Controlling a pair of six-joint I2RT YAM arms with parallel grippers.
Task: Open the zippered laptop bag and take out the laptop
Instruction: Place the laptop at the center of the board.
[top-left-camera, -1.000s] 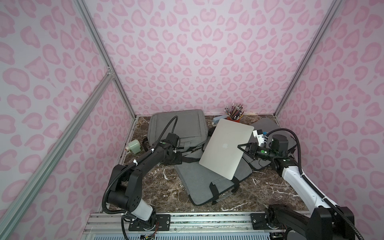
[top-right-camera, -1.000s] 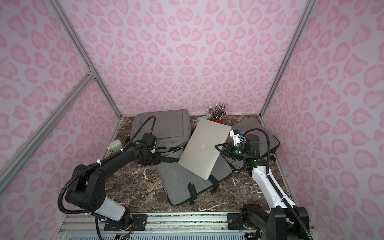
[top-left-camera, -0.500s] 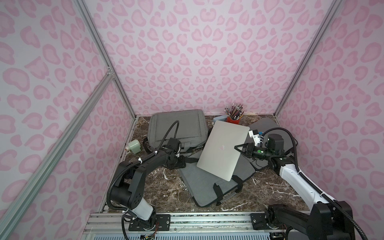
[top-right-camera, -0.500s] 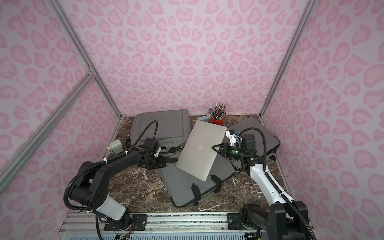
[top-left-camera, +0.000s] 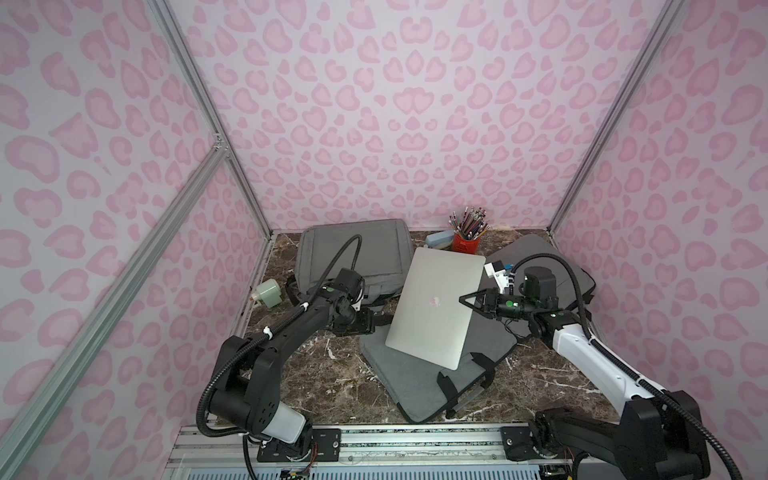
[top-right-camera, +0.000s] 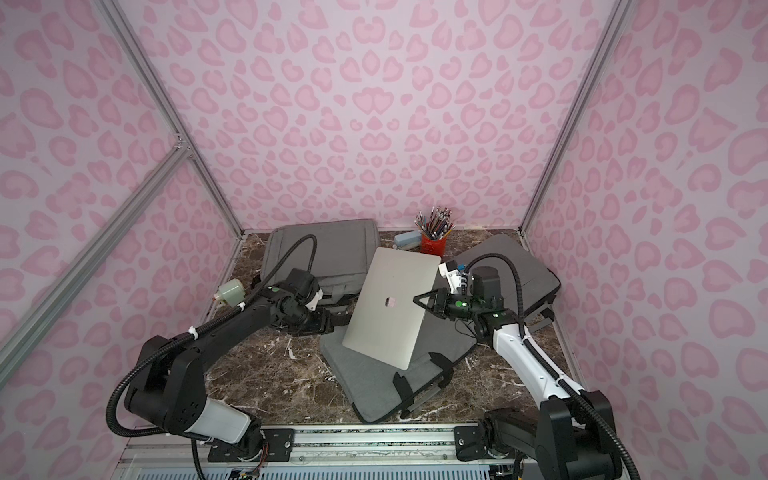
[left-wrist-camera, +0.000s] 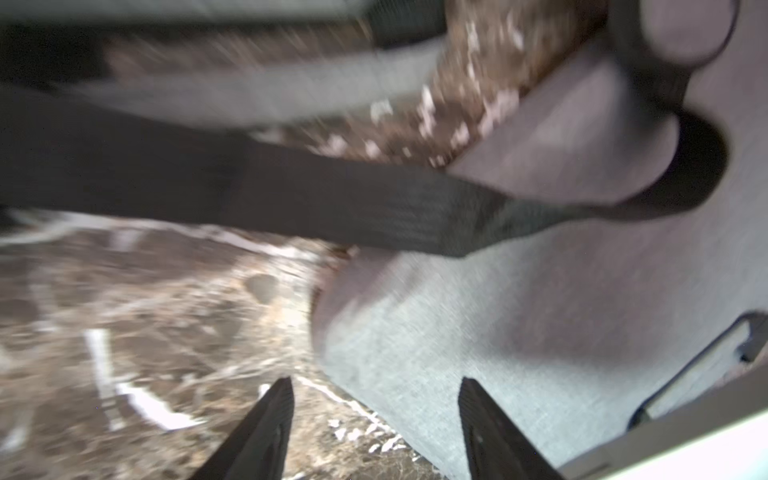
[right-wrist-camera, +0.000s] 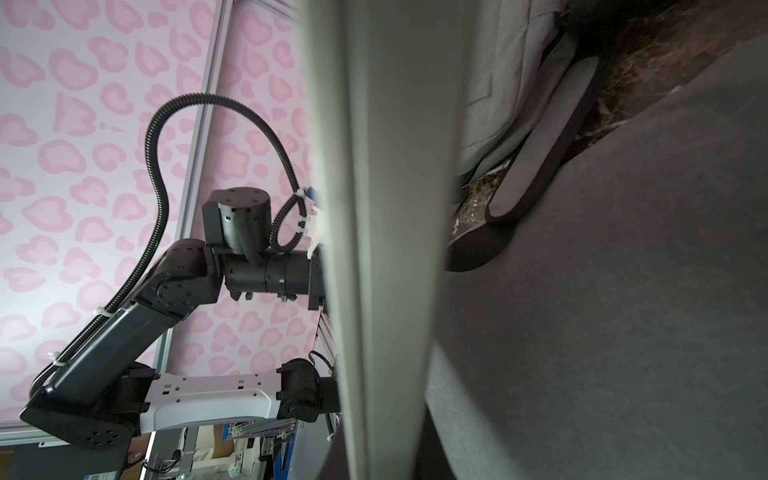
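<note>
The silver laptop (top-left-camera: 434, 309) (top-right-camera: 388, 309) is out of the grey laptop bag (top-left-camera: 409, 384) (top-right-camera: 370, 386) and tilted above it, with its lower edge near the bag's top face. My right gripper (top-left-camera: 462, 300) (top-right-camera: 416, 300) is shut on the laptop's right edge. In the right wrist view that laptop edge (right-wrist-camera: 390, 208) fills the middle and hides the jaws. My left gripper (top-left-camera: 382, 320) (top-right-camera: 334, 322) (left-wrist-camera: 376, 384) stands open and empty, low over the marble beside the bag's left corner (left-wrist-camera: 519, 332). A black strap (left-wrist-camera: 332, 195) lies just ahead of it.
A second grey bag (top-left-camera: 357, 245) lies at the back left and a third grey bag (top-left-camera: 540, 259) at the back right, behind my right wrist. A red cup of pencils (top-left-camera: 465, 243) and a blue case (top-left-camera: 438, 239) stand at the back. A pale green object (top-left-camera: 268, 293) sits by the left wall.
My right gripper has carried the laptop a little left and toward the front. My left gripper has moved right, toward the bag's corner, and its jaws stand wider.
</note>
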